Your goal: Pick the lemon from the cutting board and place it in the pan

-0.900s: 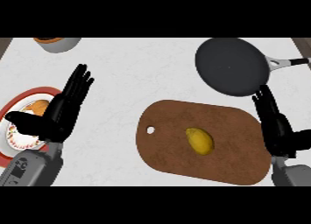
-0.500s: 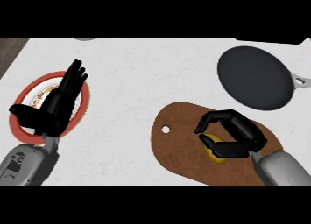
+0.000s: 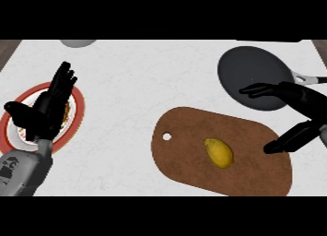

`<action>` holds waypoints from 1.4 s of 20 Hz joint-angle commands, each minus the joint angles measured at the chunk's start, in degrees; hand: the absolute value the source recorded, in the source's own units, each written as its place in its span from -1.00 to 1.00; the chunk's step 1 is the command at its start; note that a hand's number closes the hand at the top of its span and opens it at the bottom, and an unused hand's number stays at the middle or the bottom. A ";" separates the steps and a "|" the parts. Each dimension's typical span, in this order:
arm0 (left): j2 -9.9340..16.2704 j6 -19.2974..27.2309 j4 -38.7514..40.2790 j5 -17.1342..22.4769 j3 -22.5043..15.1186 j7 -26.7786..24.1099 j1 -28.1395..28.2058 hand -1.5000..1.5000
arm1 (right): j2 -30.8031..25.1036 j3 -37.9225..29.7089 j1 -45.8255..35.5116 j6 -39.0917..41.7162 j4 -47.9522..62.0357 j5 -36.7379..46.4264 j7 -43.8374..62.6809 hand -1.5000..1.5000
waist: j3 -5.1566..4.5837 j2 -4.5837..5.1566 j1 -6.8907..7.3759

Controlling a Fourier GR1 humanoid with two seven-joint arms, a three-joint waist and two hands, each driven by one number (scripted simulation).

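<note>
- One lemon (image 3: 219, 152) lies free on the cutting board (image 3: 254, 138), long axis near-to-far, slightly tilted.
- Right hand (image 3: 303, 102), spread and empty, is nearer, to its far right.
- Left hand (image 3: 47, 108) rests open.

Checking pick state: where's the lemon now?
Head view: the yellow lemon lies on the brown wooden cutting board, right of centre, below the dark grey pan, untouched.

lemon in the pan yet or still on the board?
Still on the board. The lemon lies on the cutting board, untouched. The pan holds nothing visible, and the right robot hand is open beside it.
</note>
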 commanded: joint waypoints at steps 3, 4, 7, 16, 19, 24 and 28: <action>-1.23 0.50 1.59 -0.83 0.09 -0.53 -0.75 0.00 | -9.89 0.86 -11.84 9.96 3.06 7.68 -7.60 -1.00 | -0.20 -0.04 -0.01; 0.30 -1.06 1.53 -0.59 0.38 -0.29 -0.34 0.00 | -10.46 1.71 -12.81 8.15 3.37 10.59 -9.51 -1.00 | -0.16 0.05 0.46; -0.40 -0.49 0.95 -0.83 0.64 -0.48 0.58 0.00 | -13.15 3.64 -16.37 10.40 2.68 12.40 -8.40 -1.00 | -0.24 -0.32 -0.32; -2.51 1.92 -0.35 -3.10 0.91 3.21 -0.46 0.00 | -5.54 5.86 -22.99 6.04 0.48 15.13 -2.87 -1.00 | -0.24 -0.67 -1.83; -4.17 2.62 4.27 -4.98 1.04 -0.05 -1.24 0.00 | -3.98 8.37 -22.29 7.48 -0.80 14.73 -0.75 -1.00 | -0.27 -0.50 -2.37; -2.14 -0.13 0.71 -2.79 2.61 2.53 -0.79 0.00 | -2.36 11.51 -22.60 12.24 -5.25 11.15 3.74 -1.00 | -0.28 -0.70 -2.00; -1.62 -1.81 -0.82 -2.67 3.87 -0.16 4.29 0.00 | -6.54 10.57 -16.84 11.08 -11.95 12.54 2.07 -1.00 | -0.25 -0.90 -2.46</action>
